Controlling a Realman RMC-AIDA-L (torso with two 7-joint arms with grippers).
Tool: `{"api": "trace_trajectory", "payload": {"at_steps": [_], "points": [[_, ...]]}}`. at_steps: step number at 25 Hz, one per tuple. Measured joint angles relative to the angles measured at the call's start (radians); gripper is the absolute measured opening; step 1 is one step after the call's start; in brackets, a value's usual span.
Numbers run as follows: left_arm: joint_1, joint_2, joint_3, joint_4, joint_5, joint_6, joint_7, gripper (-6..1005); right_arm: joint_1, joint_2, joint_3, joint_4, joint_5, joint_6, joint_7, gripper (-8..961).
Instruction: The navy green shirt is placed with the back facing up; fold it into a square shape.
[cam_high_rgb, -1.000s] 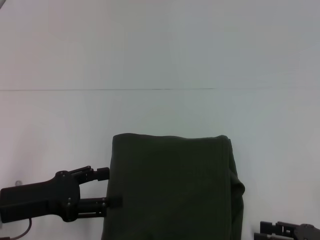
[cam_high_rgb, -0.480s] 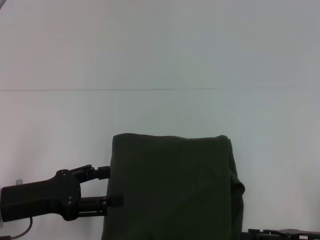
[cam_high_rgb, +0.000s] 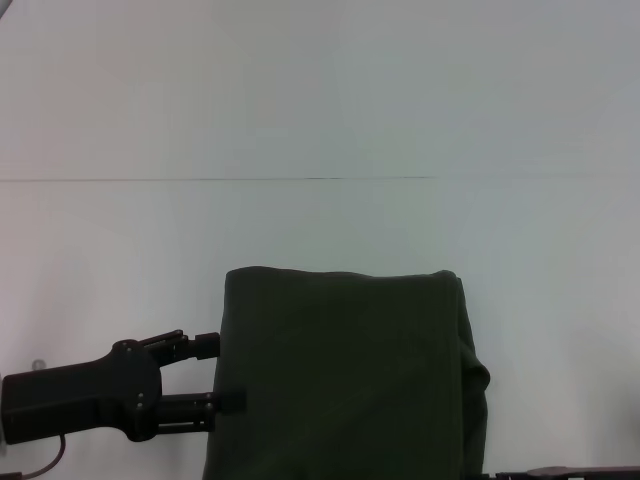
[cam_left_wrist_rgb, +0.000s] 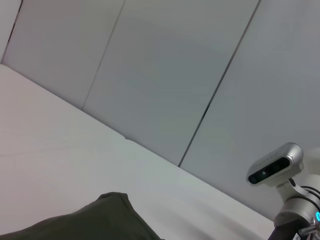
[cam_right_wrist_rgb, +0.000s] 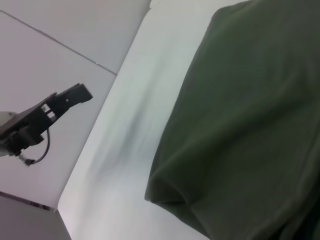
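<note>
The navy green shirt (cam_high_rgb: 345, 375) lies folded into a near-rectangular slab on the white table (cam_high_rgb: 320, 120), filling the lower centre of the head view and running off the bottom edge. Its top edge is straight and its left side clean, while the right side bulges where layers of cloth bunch into a rounded lump. Only plain dark fabric shows. In the right wrist view the same shirt (cam_right_wrist_rgb: 245, 125) fills the right half of the frame, a thick rolled fold at its lower corner resting on the tabletop.

The left gripper (cam_high_rgb: 215, 372) sits at the lower left of the head view, level with the shirt's left edge. Its two black fingers are spread apart, the upper fingertip (cam_high_rgb: 205, 345) just beside the cloth and the lower one overlapping the edge; nothing is pinched between them.

The right gripper (cam_high_rgb: 560, 472) is only a dark sliver at the bottom right edge of the head view, beside the shirt's lower right corner; whether its fingers are spread or together cannot be told.
</note>
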Motion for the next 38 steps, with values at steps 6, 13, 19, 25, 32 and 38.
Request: {"api": "trace_trajectory", "payload": {"at_steps": [6, 13, 19, 25, 32, 38], "points": [[0.000, 0.000, 0.000, -0.002, 0.000, 0.000, -0.001, 934, 0.009, 0.006, 0.003, 0.000, -0.003, 0.000, -0.001, 787], [0.004, -0.002, 0.000, -0.003, 0.000, -0.002, -0.005, 934, 0.025, 0.011, -0.001, 0.000, -0.020, 0.006, -0.001, 710], [0.006, -0.003, 0.000, -0.005, 0.000, -0.002, -0.006, 934, 0.030, 0.012, -0.002, -0.006, -0.025, 0.017, 0.000, 507], [0.006, -0.005, 0.000, -0.005, 0.000, -0.002, -0.007, 934, 0.038, 0.013, -0.002, -0.012, -0.047, 0.041, -0.001, 273], [0.004, -0.005, 0.000, -0.005, 0.000, -0.002, -0.007, 934, 0.042, 0.013, 0.005, -0.013, -0.049, 0.046, -0.007, 73], [0.003, -0.005, 0.000, -0.004, 0.000, -0.006, -0.007, 934, 0.044, 0.004, 0.010, -0.015, -0.042, 0.037, -0.010, 76]]}}
